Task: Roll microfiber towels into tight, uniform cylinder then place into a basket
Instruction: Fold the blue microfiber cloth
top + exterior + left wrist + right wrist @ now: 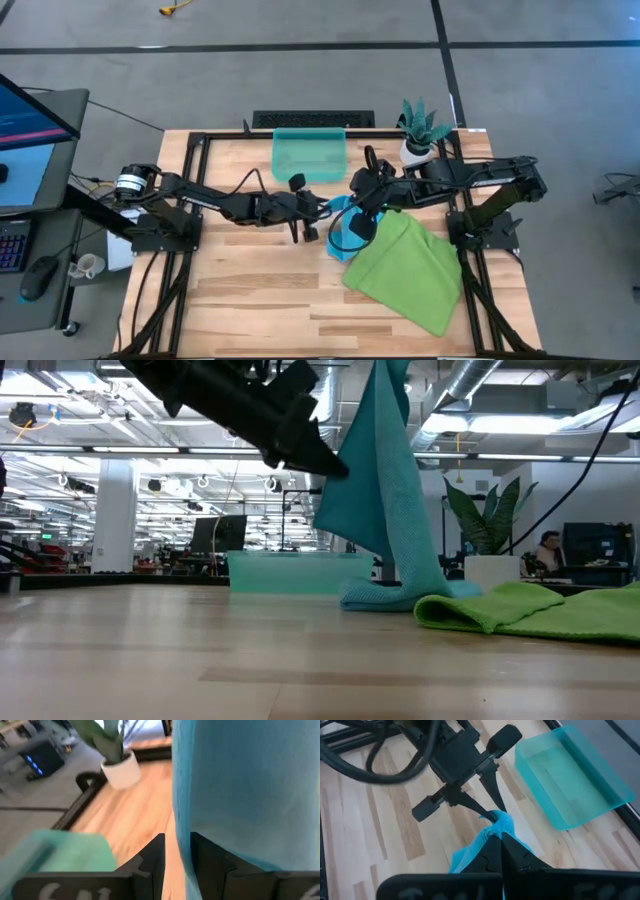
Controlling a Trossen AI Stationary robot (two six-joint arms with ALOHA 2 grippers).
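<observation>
The blue towel (385, 490) hangs mid-air just in front of the basket (309, 155), its bottom end bunched on the worktop (250, 300) and touching the green towel (405, 270), which lies flat beside it. Only the right claw pinches the blue towel's top corner, clamped tight; the left claw (487, 812), still part open, is moving in around the towel.

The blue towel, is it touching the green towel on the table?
Touching. In the low view the blue towel hangs down, and its bottom end lies bunched on the table right against the green towel's folded edge, no gap between them.
</observation>
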